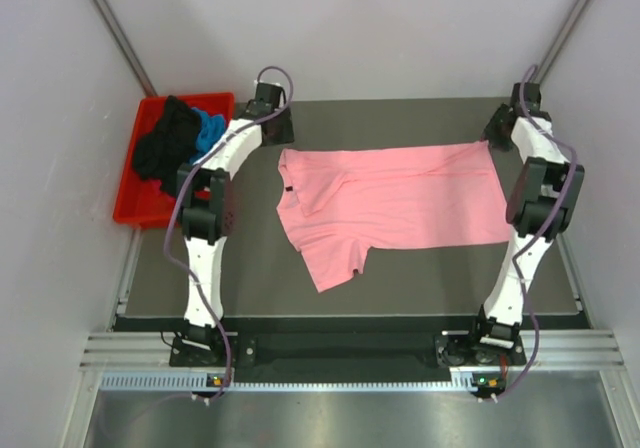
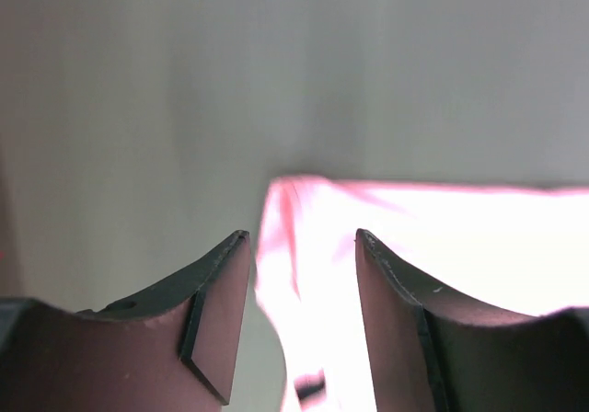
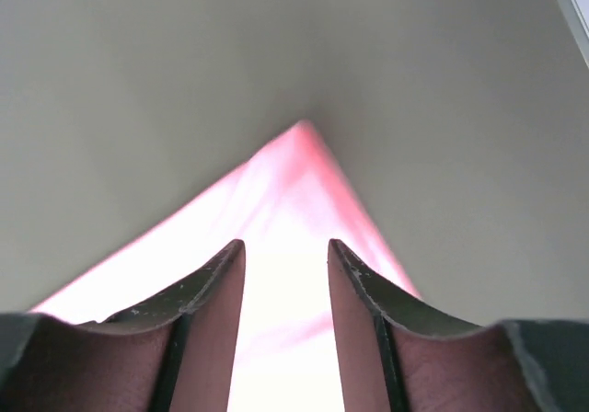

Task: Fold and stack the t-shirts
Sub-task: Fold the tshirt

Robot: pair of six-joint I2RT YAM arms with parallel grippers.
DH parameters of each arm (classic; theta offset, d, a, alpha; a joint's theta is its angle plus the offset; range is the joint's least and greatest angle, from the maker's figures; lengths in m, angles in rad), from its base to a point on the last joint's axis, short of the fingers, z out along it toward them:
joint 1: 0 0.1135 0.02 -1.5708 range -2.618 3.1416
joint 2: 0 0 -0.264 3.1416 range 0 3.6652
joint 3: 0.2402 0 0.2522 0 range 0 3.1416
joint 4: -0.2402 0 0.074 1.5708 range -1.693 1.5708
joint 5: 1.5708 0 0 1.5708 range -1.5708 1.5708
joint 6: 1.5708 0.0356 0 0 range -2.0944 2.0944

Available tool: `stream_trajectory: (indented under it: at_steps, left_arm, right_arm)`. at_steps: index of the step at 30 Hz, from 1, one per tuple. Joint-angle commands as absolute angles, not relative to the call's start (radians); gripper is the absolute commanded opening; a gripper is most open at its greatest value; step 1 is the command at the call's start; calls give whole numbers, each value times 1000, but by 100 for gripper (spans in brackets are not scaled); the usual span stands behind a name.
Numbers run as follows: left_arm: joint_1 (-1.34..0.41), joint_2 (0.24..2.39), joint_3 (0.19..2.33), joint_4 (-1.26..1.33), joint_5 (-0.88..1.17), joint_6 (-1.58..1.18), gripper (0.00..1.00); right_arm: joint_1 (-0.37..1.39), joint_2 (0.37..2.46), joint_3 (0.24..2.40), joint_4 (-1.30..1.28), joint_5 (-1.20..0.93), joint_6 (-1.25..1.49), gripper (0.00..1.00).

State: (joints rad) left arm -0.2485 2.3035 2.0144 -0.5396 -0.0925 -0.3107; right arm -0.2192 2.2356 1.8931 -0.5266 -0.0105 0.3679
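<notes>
A light pink t-shirt lies spread on the dark table, its collar at the left and one sleeve hanging toward the near edge. My left gripper is low at the shirt's far left corner. In the left wrist view it is open, with the pink cloth showing between and past the fingers. My right gripper is at the shirt's far right corner. It is open, with the pink corner just ahead of the fingertips. A black t-shirt and a bright blue one lie bunched in the bin.
A red plastic bin stands on the table's far left corner, beside the left arm. Grey walls close in at the back and both sides. The dark table ends at a metal rail near the arm bases.
</notes>
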Motion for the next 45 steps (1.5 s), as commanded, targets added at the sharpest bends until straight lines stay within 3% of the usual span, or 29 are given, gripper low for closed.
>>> stream_trajectory:
  at_steps: [1,5,10,19,33,40,44,45]
  left_arm:
    - [-268,2038,1883,-510,56,-282,54]
    - [-325,1878,1622,-401,149,-201,53]
    - [-452,1776,1421,-289,124,-25,52]
    - [-534,1844,1356,-201,134,57,45]
    - [-572,1976,1368,-184,57,120,42]
    - [-574,2023,1394,-187,-75,141,40]
    - [-574,2029,1405,-183,-129,144,36]
    - [-572,2031,1411,-180,-138,138,31]
  right_arm:
    - [-146,1999,1815,-528,-63,399,43]
    - [-63,1886,1633,-477,-95,413,47]
    - [27,1701,1375,-382,-172,449,50]
    - [127,1500,1111,-261,-258,466,57]
    - [129,1439,1060,-267,-241,449,58]
    - [130,1427,1036,-241,-244,474,58]
    - [129,1424,1017,-226,-242,482,58]
    - [129,1425,1011,-225,-241,483,58]
